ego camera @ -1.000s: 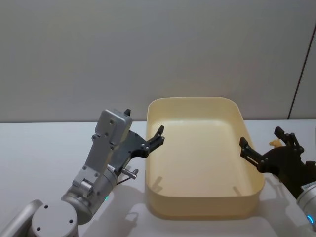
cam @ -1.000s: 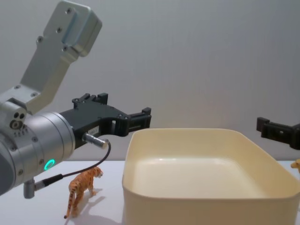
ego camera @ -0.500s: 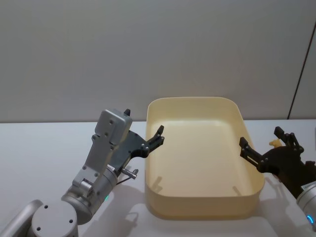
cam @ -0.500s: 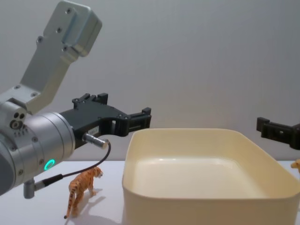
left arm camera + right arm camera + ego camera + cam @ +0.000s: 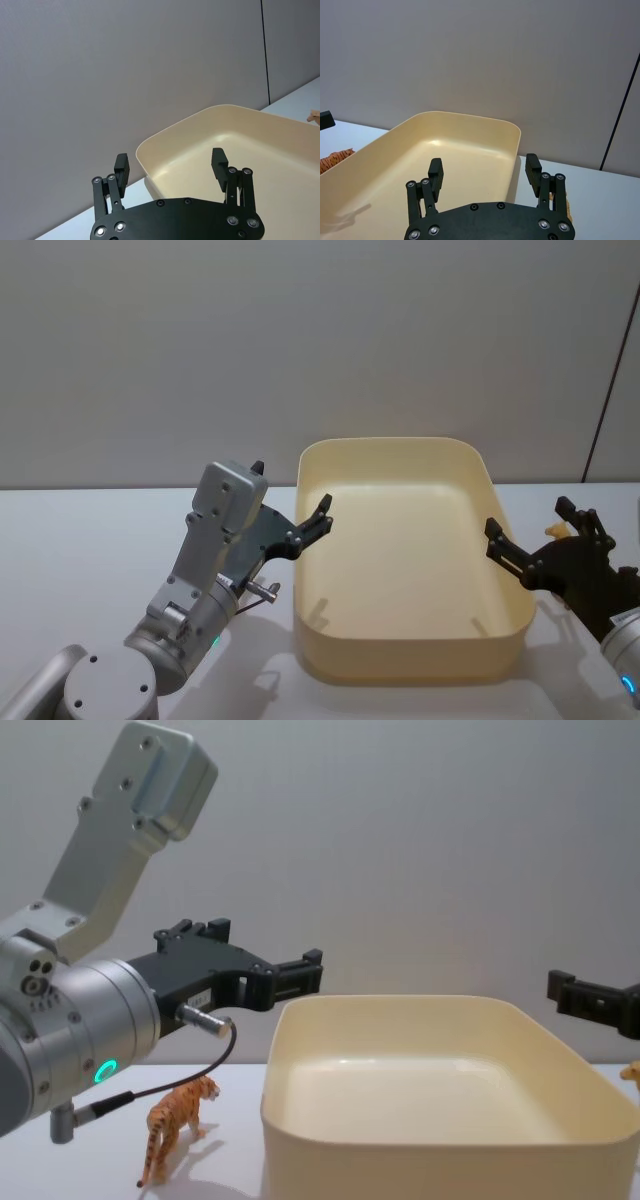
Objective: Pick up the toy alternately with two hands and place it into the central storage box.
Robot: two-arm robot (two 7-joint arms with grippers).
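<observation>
1. The central storage box (image 5: 410, 662), a cream tub with rounded corners, sits on the white desk (image 5: 80, 540) between the two arms.
2. The left pincer (image 5: 170, 161) is raised above the desk at the left side of the box. Its fingers are spread wide and grip nothing. In the head view one fingertip lies close to the left rim of the box.
3. The left arm carries a lit green ring (image 5: 103, 1071) on its silver cylinder. A thin black cable (image 5: 180, 1085) loops below it.
4. The right pincer (image 5: 484, 164) is raised at the right side of the box. Its fingers are spread wide and grip nothing. In the head view one fingertip lies at the right rim.
5. An orange striped toy tiger (image 5: 178, 1115) stands upright on the desk, just left of the box and below the left arm. It is apart from both pincers.
6. A second toy (image 5: 556, 531), pale yellow, rests on the desk to the right of the box, close beside the right pincer. Its kind cannot be told.
7. A plain grey wall (image 5: 300, 340) stands behind the desk.
</observation>
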